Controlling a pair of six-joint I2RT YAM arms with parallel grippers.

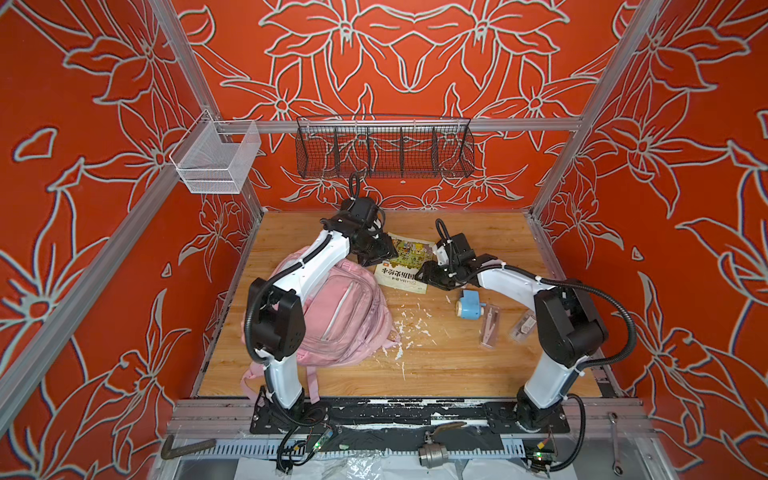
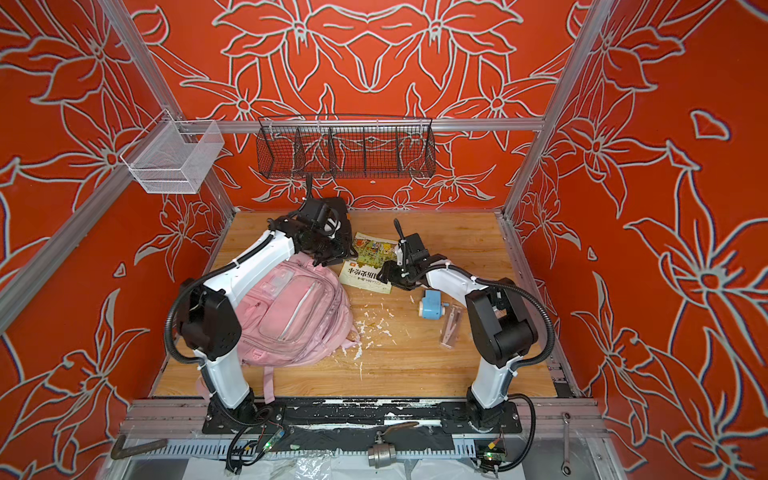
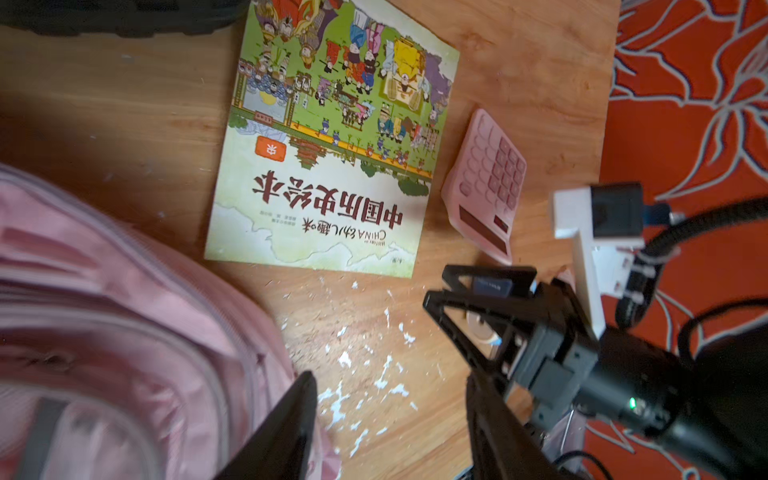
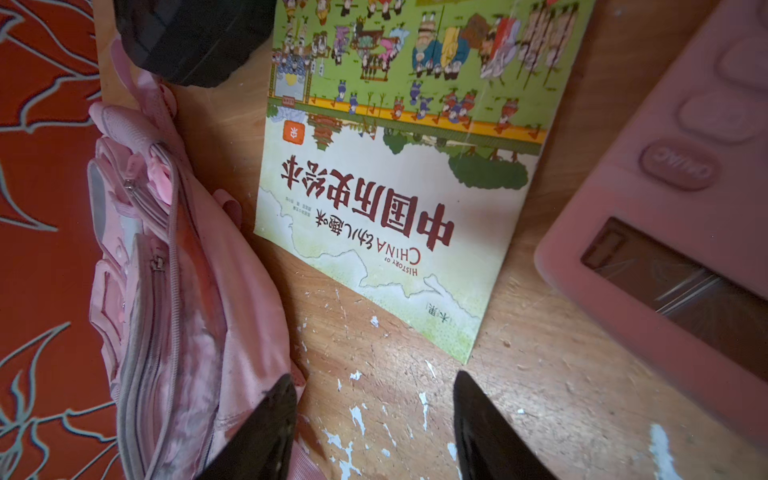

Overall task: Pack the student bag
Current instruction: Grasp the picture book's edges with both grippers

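Both hands are open and hold nothing: the left hand (image 3: 388, 386) and the right hand (image 4: 374, 382). Close by, the pink bag (image 1: 332, 307) lies on the counter (image 1: 457, 365) by the left arm. It may flop shut when something goes in, because it is soft. It looks puffy and a bit dirty, with zipped pockets. Farther back lies a thin book (image 1: 405, 262).

A pink backpack (image 2: 291, 316) lies on the left of the wooden table (image 2: 415, 370), partly under the left arm. Just beyond it a picture book (image 2: 370, 266) lies flat between the left hand (image 2: 337, 252) and the right hand (image 2: 387, 275). A blue pencil sharpener (image 2: 432, 305) and a clear case (image 2: 451, 328) lie by the right arm.
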